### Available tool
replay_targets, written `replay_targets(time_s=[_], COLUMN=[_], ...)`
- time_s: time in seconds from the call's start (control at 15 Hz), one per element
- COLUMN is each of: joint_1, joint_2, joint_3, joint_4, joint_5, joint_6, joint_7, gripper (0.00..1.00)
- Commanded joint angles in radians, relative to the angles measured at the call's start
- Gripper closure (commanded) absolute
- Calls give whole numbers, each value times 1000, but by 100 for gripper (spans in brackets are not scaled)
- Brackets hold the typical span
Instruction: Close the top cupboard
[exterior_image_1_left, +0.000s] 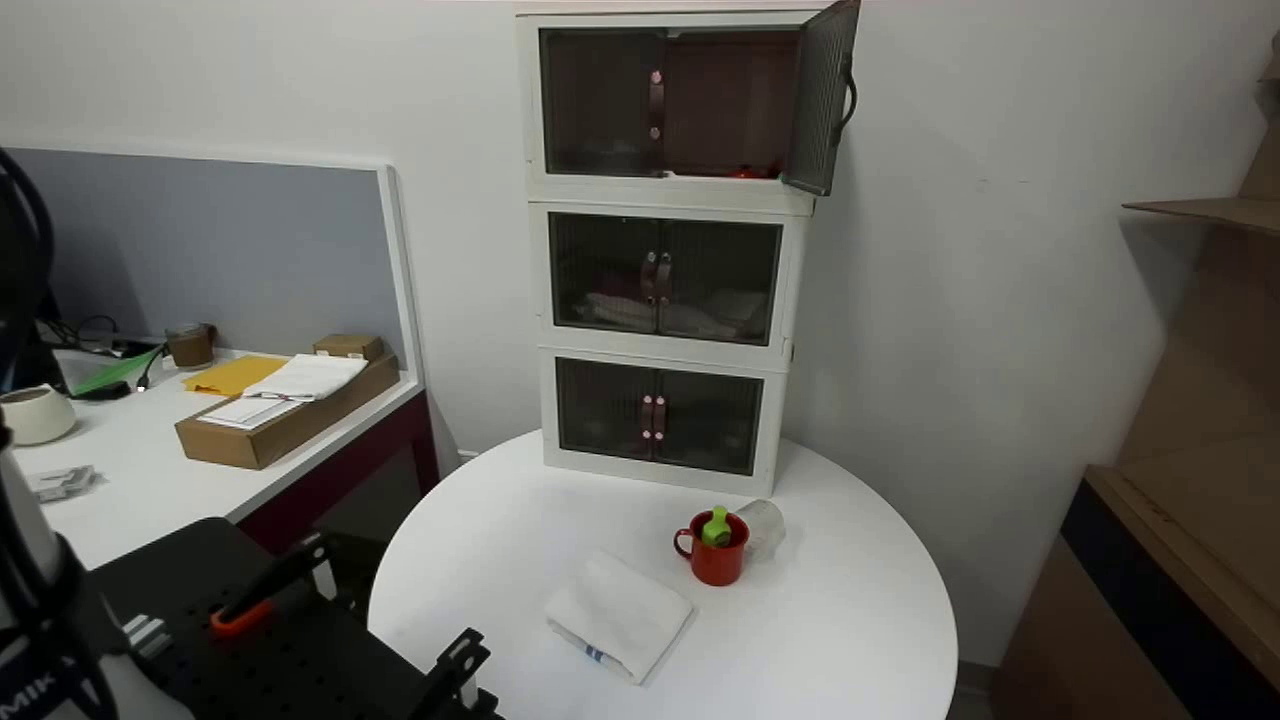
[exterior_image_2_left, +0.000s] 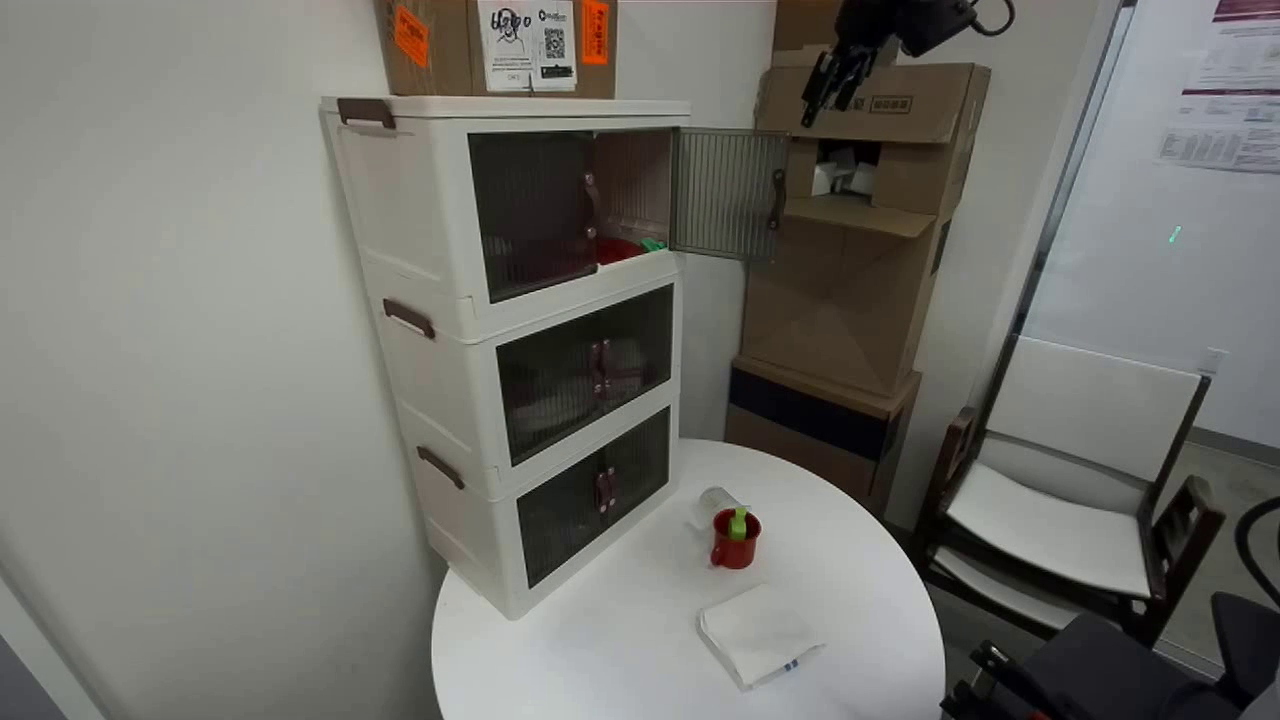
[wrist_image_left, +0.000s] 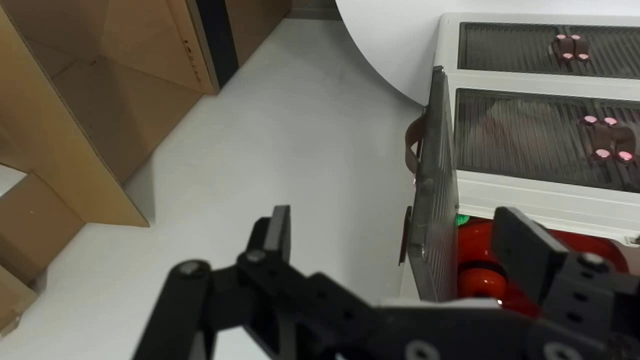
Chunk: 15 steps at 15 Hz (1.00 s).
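One door of the top cupboard stands swung well out; its twin looks shut. Cupboard is the highest of three in a white stack on the round tabletop. Hand: fingers apart, nothing gripped, appears near the door's free edge in an exterior view; contact can't be confirmed. Wrist view has one finger to the handle side of the door, the other over the cupboard's inside. Step in hand is likely lining up the push. Best way: get the whole hand to the outer side, bring fingers together, press near the free edge and follow the door's arc inward. Pushing the inner face would only open it wider. Finish gently; the red item inside looks close to the front and could block.
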Motion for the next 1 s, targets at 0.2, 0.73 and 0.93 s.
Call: replay_targets(time_s=[0.2,0.73,0.93], joint_1=[-75,-73,-55], joint_2=[132,146,138], joint_3=[88,182,215], joint_4=[134,143,136], joint_5=[184,277,276], joint_6=[-68,-235,-300], joint_7=[-206,-372,-429], gripper=[0,0,0])
